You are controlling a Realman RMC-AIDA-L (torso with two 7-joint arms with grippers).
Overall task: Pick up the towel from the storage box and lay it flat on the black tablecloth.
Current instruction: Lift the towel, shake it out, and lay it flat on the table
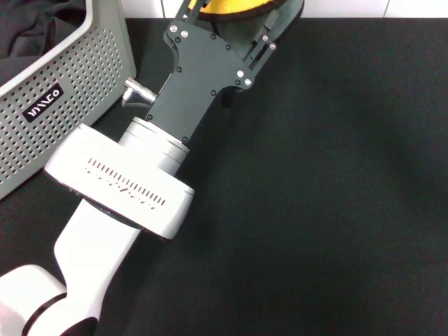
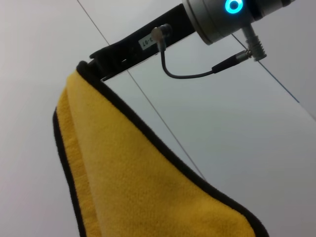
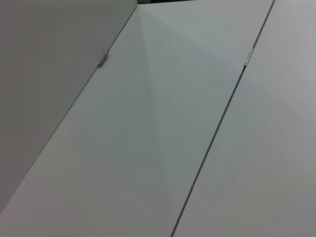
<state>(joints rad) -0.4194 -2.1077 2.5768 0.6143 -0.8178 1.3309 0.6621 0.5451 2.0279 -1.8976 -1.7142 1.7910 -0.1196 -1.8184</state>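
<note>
The towel [image 1: 234,5] shows its yellow face with thin black trim at the top edge of the head view, held up above the black tablecloth [image 1: 336,175]. My left gripper [image 1: 238,21] reaches up and forward and is shut on it; its fingertips are cut off by the frame. In the left wrist view the towel [image 2: 138,187] hangs as a folded yellow sheet. Its upper corner is pinched by my right gripper [image 2: 94,66], a black finger bar below a wrist with a blue ring light. The storage box [image 1: 70,91] stands at the far left.
A wrinkled plain black cloth [image 1: 35,28] lies inside the storage box. The box's perforated wall and black label face the left arm. The right wrist view shows only white wall panels.
</note>
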